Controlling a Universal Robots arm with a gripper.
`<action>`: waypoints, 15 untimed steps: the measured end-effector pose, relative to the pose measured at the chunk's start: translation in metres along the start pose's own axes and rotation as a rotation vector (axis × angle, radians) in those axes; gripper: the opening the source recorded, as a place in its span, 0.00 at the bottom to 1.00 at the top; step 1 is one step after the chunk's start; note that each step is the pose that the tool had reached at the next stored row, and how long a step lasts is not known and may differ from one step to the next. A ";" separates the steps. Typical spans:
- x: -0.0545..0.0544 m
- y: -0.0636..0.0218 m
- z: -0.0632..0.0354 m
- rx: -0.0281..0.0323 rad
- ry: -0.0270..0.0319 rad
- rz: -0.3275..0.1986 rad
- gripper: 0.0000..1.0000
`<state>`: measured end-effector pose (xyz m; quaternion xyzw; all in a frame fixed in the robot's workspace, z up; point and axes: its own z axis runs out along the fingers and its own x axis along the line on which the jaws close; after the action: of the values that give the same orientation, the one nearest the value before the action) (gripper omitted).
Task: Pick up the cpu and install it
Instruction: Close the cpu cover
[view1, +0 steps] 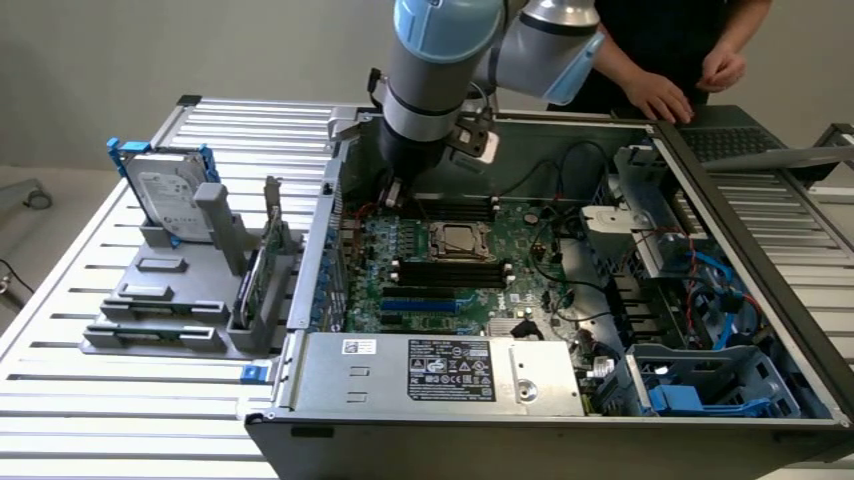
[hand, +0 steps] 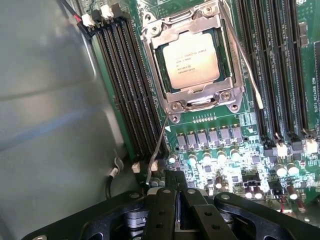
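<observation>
The cpu (hand: 192, 60), a flat silver-grey square with printed text, lies seated in the metal-framed socket (hand: 159, 40) on the green motherboard. In the exterior view the cpu (view1: 461, 239) sits at the middle of the board inside the open computer case. My gripper (hand: 176, 192) is shut, its two black fingers pressed together with nothing visible between them. It hovers off the socket's corner, beside the free end of a thin wire lever (hand: 159, 145). Seen from outside, the gripper (view1: 395, 192) reaches down near the case's back wall, to the exterior view's left of the socket.
Black memory slots (hand: 125, 85) run beside the socket, and the grey case wall (hand: 50, 125) stands close by. A silver hard drive (view1: 170, 190) stands in a grey holder outside the case. A power supply (view1: 427, 370) lies at the front. A person's hand (view1: 661, 98) rests behind the case.
</observation>
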<state>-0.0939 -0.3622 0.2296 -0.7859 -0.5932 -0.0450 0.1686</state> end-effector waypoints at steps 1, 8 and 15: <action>0.000 -0.0006 -0.0004 -0.0013 0.0038 0.007 0.11; 0.000 -0.0031 -0.0028 -0.0164 0.0239 0.064 0.11; 0.000 -0.0060 -0.0059 -0.0314 0.0404 0.120 0.11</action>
<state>-0.0987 -0.3623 0.2366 -0.8216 -0.5407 -0.0600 0.1706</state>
